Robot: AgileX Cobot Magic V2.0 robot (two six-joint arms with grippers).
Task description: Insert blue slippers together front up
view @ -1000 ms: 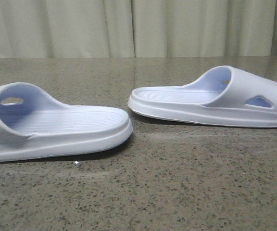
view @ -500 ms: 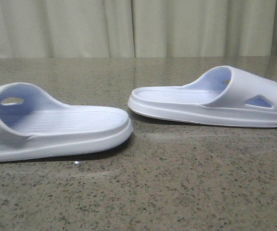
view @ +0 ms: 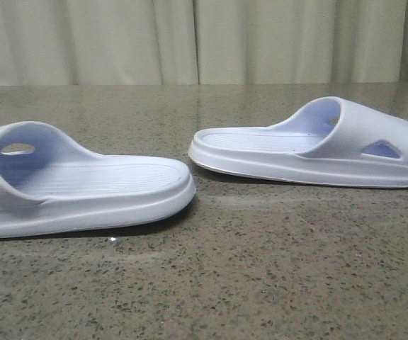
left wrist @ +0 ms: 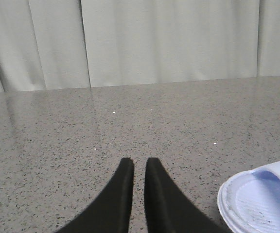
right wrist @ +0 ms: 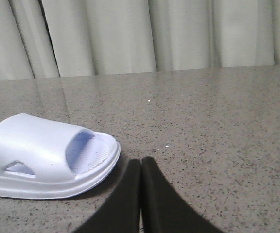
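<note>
Judging by their moulded foam look, we expect the blue slippers, the left slipper (view: 83,188) and the right slipper (view: 317,145), to be light, springy and a little slick, so we would pinch each by its wide strap or the sidewall near the triangular cut-out. Both lie sole-down and apart on the speckled table (view: 261,269), heels facing inward. Our left gripper (left wrist: 139,165) shows a narrow slit between its fingers, our right gripper (right wrist: 141,165) is clenched; neither holds anything.
</note>
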